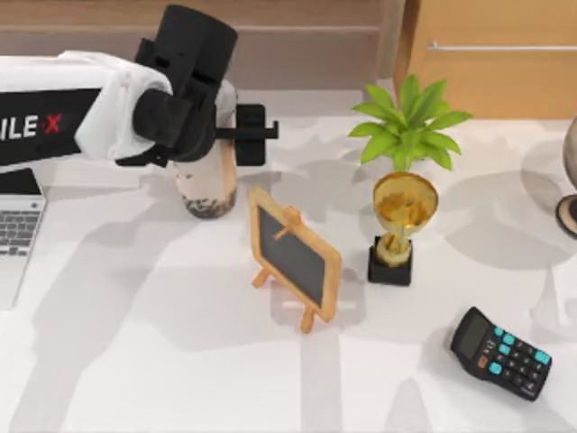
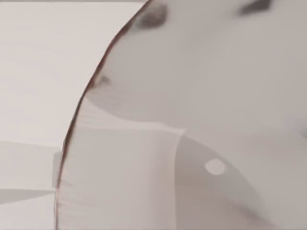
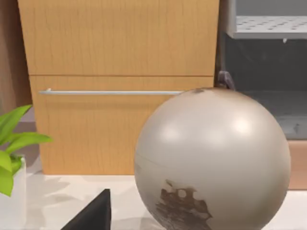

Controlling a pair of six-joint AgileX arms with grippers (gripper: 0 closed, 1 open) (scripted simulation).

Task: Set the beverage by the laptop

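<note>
Standing on pale table, beverage before wooden cabinet.

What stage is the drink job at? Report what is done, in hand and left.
Done: the left pincer has closed around the milk tea cup at the table's back left. In hand: the cup sits in that grip, apart from the laptop at the left edge. Left: carry it over beside the laptop and release.

The white table carries laptop, beverage, chalkboard, trophy, plant, calculator.
</note>
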